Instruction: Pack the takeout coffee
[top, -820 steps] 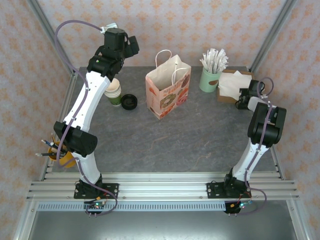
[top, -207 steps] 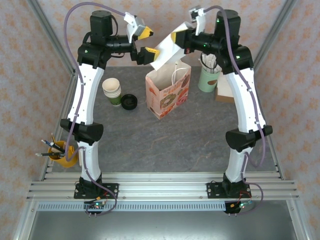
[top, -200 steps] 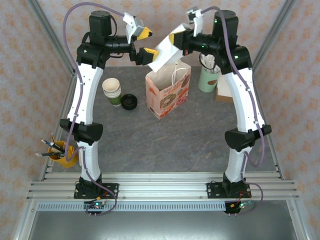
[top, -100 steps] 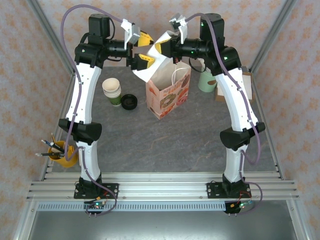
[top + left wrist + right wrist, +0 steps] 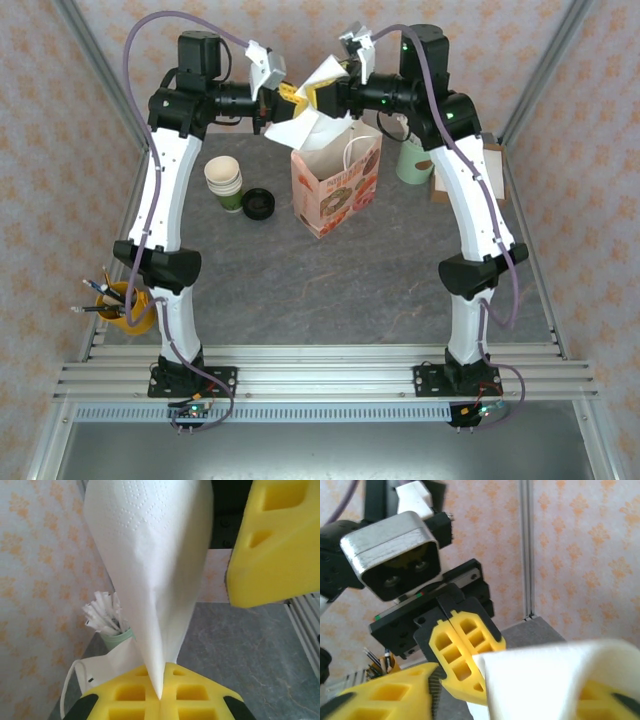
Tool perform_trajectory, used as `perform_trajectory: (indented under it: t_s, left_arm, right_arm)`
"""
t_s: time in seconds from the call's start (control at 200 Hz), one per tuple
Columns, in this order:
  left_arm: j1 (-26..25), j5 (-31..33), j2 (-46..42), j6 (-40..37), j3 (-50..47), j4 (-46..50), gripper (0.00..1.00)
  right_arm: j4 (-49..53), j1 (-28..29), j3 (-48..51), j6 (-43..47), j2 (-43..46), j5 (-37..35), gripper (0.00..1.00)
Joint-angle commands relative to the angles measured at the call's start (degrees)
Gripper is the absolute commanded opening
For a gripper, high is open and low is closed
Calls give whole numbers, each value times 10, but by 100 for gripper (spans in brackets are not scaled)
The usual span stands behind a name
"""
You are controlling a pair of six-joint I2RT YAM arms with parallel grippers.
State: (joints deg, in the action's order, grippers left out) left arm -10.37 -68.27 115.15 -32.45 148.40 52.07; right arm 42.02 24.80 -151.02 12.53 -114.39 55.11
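A black cup lid lies flat on the counter (image 5: 330,290), between the stack of paper cups (image 5: 224,180) and the paper bag (image 5: 335,185), just left of the bag. Both hands hang high at the top centre of the frame, above the bag's mouth. The left hand (image 5: 285,100) is clamped on a white napkin (image 5: 305,125); the right hand (image 5: 320,92) stands with its jaws apart around it. The lid lies down-left of both, nearer the left arm, which looks likelier to reach it once the napkin is dropped.
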Motion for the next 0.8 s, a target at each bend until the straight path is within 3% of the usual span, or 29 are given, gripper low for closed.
perform_trajectory:
  t_s: [0.0, 0.01, 0.02, 0.035, 0.18, 0.29, 0.375, 0.445, 0.545, 0.686, 0.796]
  left_arm:
    - [-24, 124, -29, 67, -5, -40, 7]
    - [-28, 135, -30, 71, -6, -40, 8]
    - [-31, 146, -31, 75, -7, -41, 8]
    - [-39, 162, -33, 80, -10, -41, 9]
    - [-94, 311, -73, 155, -67, -76, 6]
    - [-98, 383, -82, 237, -88, -95, 0]
    - [-98, 384, -83, 239, -85, -67, 0]
    - [-98, 353, -85, 219, -89, -40, 0]
    - [-96, 325, -92, 205, -105, -32, 0]
    - [-80, 263, -92, 210, -111, -61, 0]
    - [-68, 225, -71, 214, -91, -74, 0]
  right_arm:
    - [7, -31, -7, -28, 18, -68, 76]
    - [10, -33, -4, -28, 21, -81, 81]
    - [15, -35, 0, -29, 24, -99, 95]
    - [21, -37, 7, -30, 28, -124, 100]
    - [-10, -58, 135, -117, 92, -386, 100]
    - [-37, -95, 216, -237, 131, -435, 100]
    - [-42, -123, 265, -315, 158, -460, 100]
    - [-75, -145, 327, -355, 186, -432, 100]
    - [-128, -163, 386, -374, 202, -337, 100]
    - [-188, -158, 363, -360, 168, -94, 99]
    - [-105, -146, 292, -314, 121, -76, 99]
